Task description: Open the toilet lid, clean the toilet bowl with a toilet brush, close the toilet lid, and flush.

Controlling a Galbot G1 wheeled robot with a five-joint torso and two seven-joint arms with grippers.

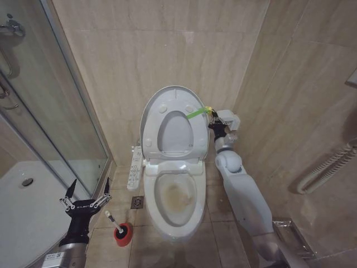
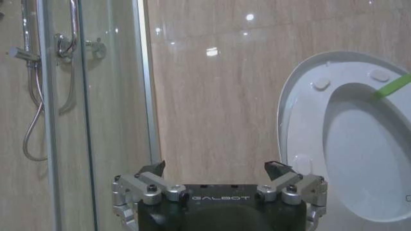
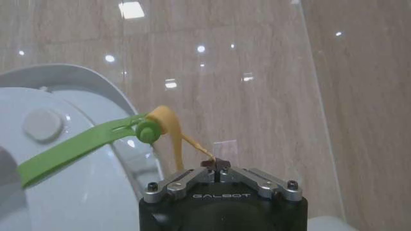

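The toilet lid (image 1: 170, 100) stands upright against the wall, with the ring seat (image 1: 189, 139) raised against it. Below lies the toilet bowl (image 1: 175, 198), stained brownish inside. My right gripper (image 1: 213, 120) is beside the lid's right edge, shut on the yellow end of the yellow-green strap (image 1: 196, 113). In the right wrist view the gripper (image 3: 217, 164) pinches the yellow loop (image 3: 168, 126) by the lid (image 3: 45, 91). My left gripper (image 1: 86, 195) hangs open at lower left, just left of and above the toilet brush (image 1: 112, 221), which stands in a red holder (image 1: 123, 237).
A glass shower door (image 1: 56, 111) and white shower tray (image 1: 22, 206) fill the left side. A control panel (image 1: 134, 167) juts from the toilet's left side, with a floor drain (image 1: 138, 202) below it. A pale coiled cord hangs along the right wall.
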